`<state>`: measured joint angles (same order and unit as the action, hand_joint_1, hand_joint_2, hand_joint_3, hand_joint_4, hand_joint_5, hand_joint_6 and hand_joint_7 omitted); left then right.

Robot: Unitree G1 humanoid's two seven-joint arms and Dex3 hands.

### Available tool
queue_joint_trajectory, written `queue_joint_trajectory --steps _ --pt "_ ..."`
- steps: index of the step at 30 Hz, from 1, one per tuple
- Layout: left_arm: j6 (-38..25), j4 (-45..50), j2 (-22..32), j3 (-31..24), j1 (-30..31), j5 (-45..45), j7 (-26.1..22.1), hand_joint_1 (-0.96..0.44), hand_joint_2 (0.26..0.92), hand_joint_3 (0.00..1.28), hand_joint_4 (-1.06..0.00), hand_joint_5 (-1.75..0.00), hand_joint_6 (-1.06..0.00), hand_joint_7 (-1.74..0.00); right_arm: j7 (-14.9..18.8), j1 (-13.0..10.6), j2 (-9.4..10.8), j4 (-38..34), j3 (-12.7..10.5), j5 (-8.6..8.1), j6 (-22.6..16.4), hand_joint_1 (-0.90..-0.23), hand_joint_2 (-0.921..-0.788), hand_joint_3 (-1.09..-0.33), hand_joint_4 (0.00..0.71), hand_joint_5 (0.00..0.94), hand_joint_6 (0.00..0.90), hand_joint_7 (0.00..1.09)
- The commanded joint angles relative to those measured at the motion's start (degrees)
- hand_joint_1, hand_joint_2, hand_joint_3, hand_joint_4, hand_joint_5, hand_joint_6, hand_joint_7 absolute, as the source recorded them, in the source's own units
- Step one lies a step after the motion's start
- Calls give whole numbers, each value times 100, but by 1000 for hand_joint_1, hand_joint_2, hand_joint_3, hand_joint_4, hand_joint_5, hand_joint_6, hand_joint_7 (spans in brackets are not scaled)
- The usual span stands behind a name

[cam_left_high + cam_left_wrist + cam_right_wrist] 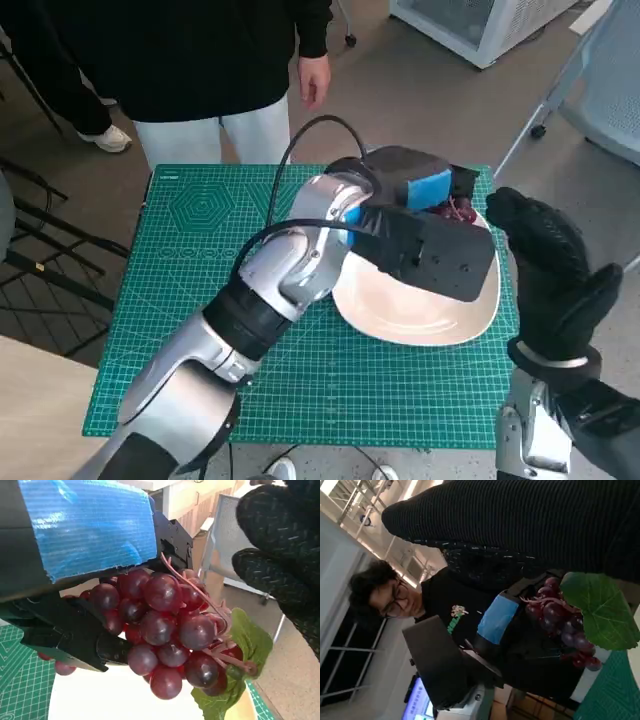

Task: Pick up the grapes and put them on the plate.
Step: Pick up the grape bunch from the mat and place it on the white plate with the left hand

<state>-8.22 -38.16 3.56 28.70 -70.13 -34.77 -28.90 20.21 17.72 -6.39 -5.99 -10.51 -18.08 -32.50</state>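
One bunch of dark red plastic grapes [170, 640] hangs gripped in the blue-taped left hand [425, 205] above the white oval plate's [420, 320] far rim; lower before releasing. Gloved right hand [550, 265] hovers, fingers spread

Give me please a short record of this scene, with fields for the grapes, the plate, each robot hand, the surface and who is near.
grapes: dark red bunch with a green leaf, held above the plate
plate: white, on the mat, nothing seen lying on it
left robot hand: grips the grapes over the plate's far side
right robot hand: raised beside the plate, holds nothing, fingers apart
surface: green cutting mat
person: standing at the table's far edge
task state: grapes not yet set on the plate
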Motion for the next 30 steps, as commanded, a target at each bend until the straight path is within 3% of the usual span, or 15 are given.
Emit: queue_joint_trajectory --steps 1,7,8,12,14,17,19,22,25,30 --pt "20 -170 -89 -70 -177 105 79 2 921 276 -419 -1433 -422 -1405 -81 -134 37 -14 16 49 17 -650 -921 -703 343 0 36 394" --pt "156 -414 -163 -170 -128 285 216 1 921 256 -443 -1408 -441 -1384 -127 -132 57 -10 37 90 6 -652 -921 -706 342 0 33 398" --pt "187 -442 -172 -189 -117 322 225 33 921 253 -449 -1410 -437 -1299 -135 -132 60 -8 43 98 3 -652 -921 -707 341 0 32 399" --pt "395 -627 -201 -238 -80 449 261 258 921 228 -496 -1414 -461 -482 -164 -118 62 -6 71 119 13 -651 -921 -709 340 0 28 404" --pt "502 -755 -206 -233 -83 479 286 308 921 229 -498 -1421 -422 -227 -167 -106 55 -16 78 112 20 -651 -921 -709 340 0 27 406" --pt "633 -915 -191 -201 -94 463 332 48 918 165 -466 -1142 -343 -77 -152 -86 39 -49 77 83 22 -652 -921 -708 341 1 26 409" --pt "706 -995 -182 -175 -100 430 376 -195 918 108 -453 -745 -297 -38 -140 -81 33 -61 76 65 21 -652 -921 -707 342 1 25 411" --pt "810 -1114 -179 -144 -109 376 474 -366 920 76 -440 -301 -258 -13 -117 -80 29 -71 79 39 18 -652 -921 -705 342 1 24 412" --pt "926 -1196 -166 -117 -88 322 604 -429 921 66 -433 -137 -239 -4 -108 -87 34 -63 90 27 19 -652 -921 -705 340 0 22 413" --pt "1218 -1329 -122 -106 15 286 910 -459 921 70 -373 -35 -220 -1 -104 -90 38 -75 103 23 14 -652 -921 -708 338 0 19 417"
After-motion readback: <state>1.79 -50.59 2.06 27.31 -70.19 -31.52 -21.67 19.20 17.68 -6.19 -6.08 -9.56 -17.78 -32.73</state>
